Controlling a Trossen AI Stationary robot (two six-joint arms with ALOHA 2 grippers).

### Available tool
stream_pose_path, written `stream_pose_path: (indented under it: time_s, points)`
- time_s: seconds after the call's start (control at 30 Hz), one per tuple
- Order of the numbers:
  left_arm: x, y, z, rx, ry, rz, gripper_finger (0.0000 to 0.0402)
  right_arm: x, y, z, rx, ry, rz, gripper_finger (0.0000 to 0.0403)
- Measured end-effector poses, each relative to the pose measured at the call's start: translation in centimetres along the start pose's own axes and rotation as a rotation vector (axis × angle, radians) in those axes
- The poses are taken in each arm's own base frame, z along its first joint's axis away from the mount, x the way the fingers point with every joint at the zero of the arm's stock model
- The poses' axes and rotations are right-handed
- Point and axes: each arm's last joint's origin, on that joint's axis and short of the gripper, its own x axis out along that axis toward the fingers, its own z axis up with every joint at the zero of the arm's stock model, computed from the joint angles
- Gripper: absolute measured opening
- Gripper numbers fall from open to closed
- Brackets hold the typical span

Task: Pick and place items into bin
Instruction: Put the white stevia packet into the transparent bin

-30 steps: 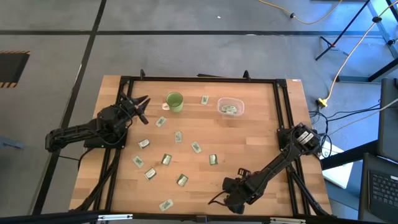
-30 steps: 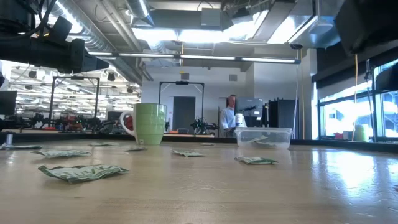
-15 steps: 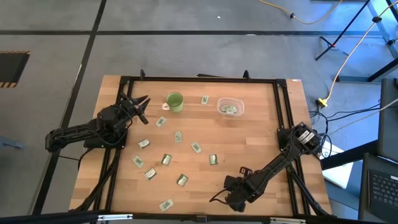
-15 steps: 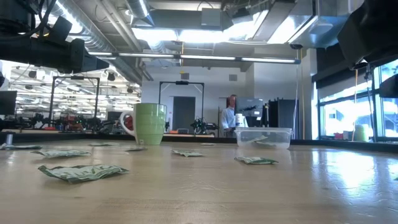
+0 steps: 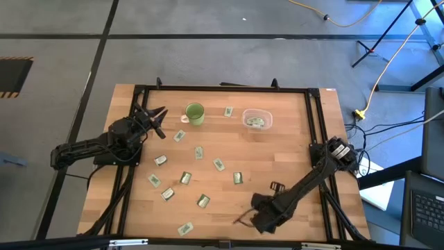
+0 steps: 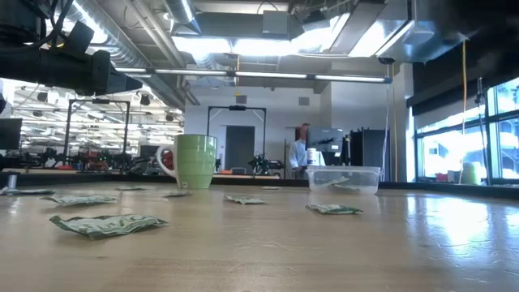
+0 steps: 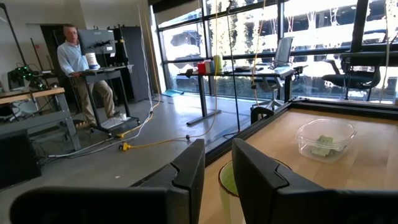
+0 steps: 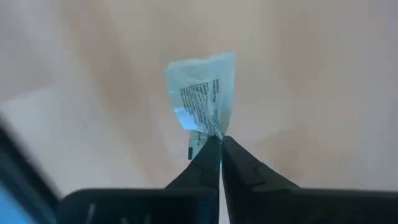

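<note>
Wooden worktop [image 5: 277, 146] carries the small packets; the right hand [image 8: 220, 142] sits low at the near edge of it, and its two fingers are pinched tight on the corner of one silvery packet [image 8: 204, 96], which stands up from the tips; in the high view that hand [image 5: 244, 220] is far from the clear bin [image 5: 257, 119], which waits by the far edge, beside the green mug [image 5: 195, 113].

The left hand [image 5: 157, 111] waits near the mug, off the wood; its fingers are apart and hold nothing.

I think the job is only just begun; the bin seems to have one or two packets in it, though I cannot count them well; the pinched packet has yet to be carried across and dropped in.

Counting from above: eleven loose packets lie on the wood; one by the bin [image 5: 228, 111], one near the mug [image 5: 180, 136], one at the near edge [image 5: 184, 228], and eight more scattered in the middle; add the one being held; one bin; one mug; two arms.

A person [image 7: 79, 68] stands at a desk in the room behind.
</note>
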Motion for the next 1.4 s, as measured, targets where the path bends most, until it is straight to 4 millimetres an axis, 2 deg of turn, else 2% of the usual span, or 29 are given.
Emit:
stream_pose_path:
  time_s: [0.1, 0.2, 0.37, 0.47, 0.57, 0.7, 0.87, 0.97, 1.1, 1.4]
  points:
    - [0.0, 0.0, 0.0, -0.001, 0.0, 0.0, 0.0077, -2.0, -2.1, 1.8, -0.006, -0.005, -0.055, 0.0008]
    - [0.0, 0.0, 0.0, 0.0, 0.0, 0.0, 0.0077, -4.2, -5.0, 3.8, -0.02, -0.015, -0.069, 0.0009]
    - [0.0, 0.0, 0.0, 0.0, 0.0, 0.0, 0.0077, -6.4, -11.5, 7.7, -0.051, -0.082, -0.107, 0.0006]
    - [0.0, 0.0, 0.0, -0.001, 0.0, 0.0, 0.0077, -7.1, -16.0, 10.1, -0.058, -0.088, -0.119, 0.0006]
    - [0.0, 0.0, 0.0, -0.001, 0.0, 0.0, 0.0077, -6.6, -20.5, 12.3, -0.081, -0.1, -0.131, 0.0005]
    - [0.0, 0.0, 0.0, -0.001, -0.001, 0.0, 0.0077, -4.6, -26.0, 14.4, -0.095, -0.133, -0.136, 0.0006]
    - [0.0, 0.0, 0.0, 0.0, 0.0, 0.0, 0.0077, -1.6, -31.7, 14.7, -0.024, -0.115, -0.15, 0.0007]
    - [0.0, 0.0, 0.0, 0.0, 0.0, 0.0, 0.0077, -0.1, -33.9, 14.2, 0.012, -0.084, -0.155, 0.0007]
    - [0.0, 0.0, 0.0, -0.001, 0.0, 0.0, 0.0077, 1.2, -35.3, 13.6, 0.031, -0.064, -0.124, 0.0008]
    - [0.0, 0.0, 0.0, -0.001, 0.0, 0.0, 0.0077, 3.3, -35.5, 12.6, 0.042, -0.037, -0.082, 0.0008]
